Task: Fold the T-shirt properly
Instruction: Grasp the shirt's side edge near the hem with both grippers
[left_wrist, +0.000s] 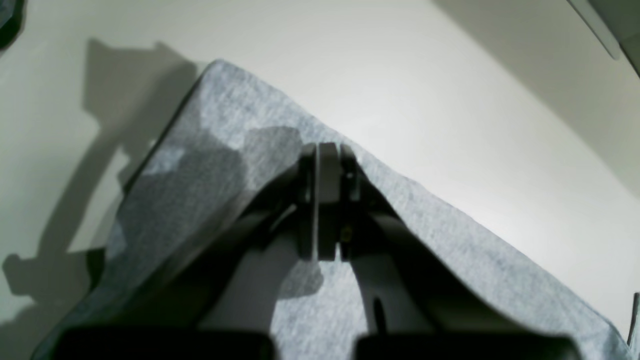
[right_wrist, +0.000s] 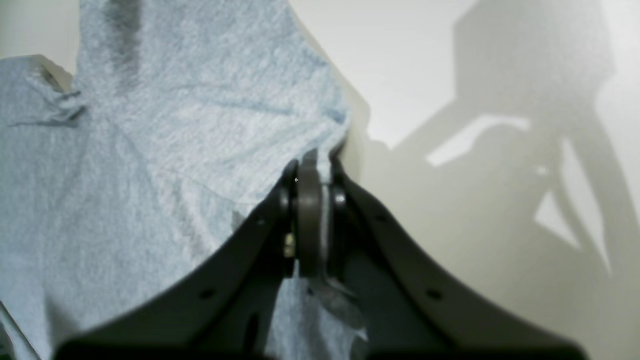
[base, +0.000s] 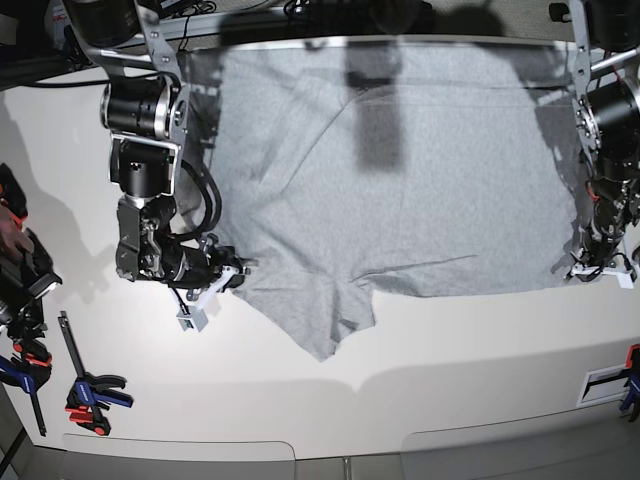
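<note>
A: What takes up most of the base view?

B: The white table (base: 480, 350), and on it the T-shirt (base: 400, 180), heather-grey, plain side up, spread from the top edge of the frame down past the middle. Its lower hem runs across the centre right, and one flap hangs lower toward the bottom centre, ending in a point.

A: Any creases?

B: A few long ones in the lower middle, plus a dark shadow stripe near the top centre.

A: And the arms?

B: One stands at the left of the frame, one at the far right. The right gripper (base: 228, 275), at the frame's left, meets the shirt's left edge at mid height. The left gripper (base: 597, 268), at the frame's right, sits at the shirt's lower right corner.

A: Are the fingers spread or pressed together?

B: In the right wrist view the right gripper (right_wrist: 316, 165) has its fingers pressed together with a pinch of the T-shirt (right_wrist: 150, 150) bunched between the tips; cloth radiates in folds from that spot. In the left wrist view the left gripper (left_wrist: 327, 155) is likewise pressed together at the edge of the T-shirt (left_wrist: 450, 250); I can't tell whether cloth sits between the pads.

A: Anything smaller?

B: Clamps (base: 85, 395) with red and blue handles lie at the lower left of the table.
</note>
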